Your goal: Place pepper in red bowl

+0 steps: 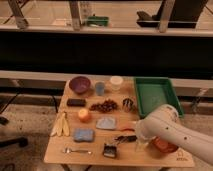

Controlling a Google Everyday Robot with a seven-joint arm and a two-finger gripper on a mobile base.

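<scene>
The pepper (128, 129) is a slim red chili lying on the wooden table (90, 159), right of the blue-grey cloth. The red bowl (165, 146) sits at the table's front right, partly hidden behind my white arm (170, 131). My gripper (139, 145) hangs low at the arm's end, just right of and in front of the pepper and left of the red bowl. It is largely covered by the arm. I see nothing held in it.
A black-handled tool (125, 138) lies just in front of the pepper. A green tray (158, 95) is at the back right and a purple bowl (80, 84) at the back left. An orange fruit (84, 115), bananas (62, 125), a blue sponge (83, 135), a spoon (75, 150) and cups are also on the table.
</scene>
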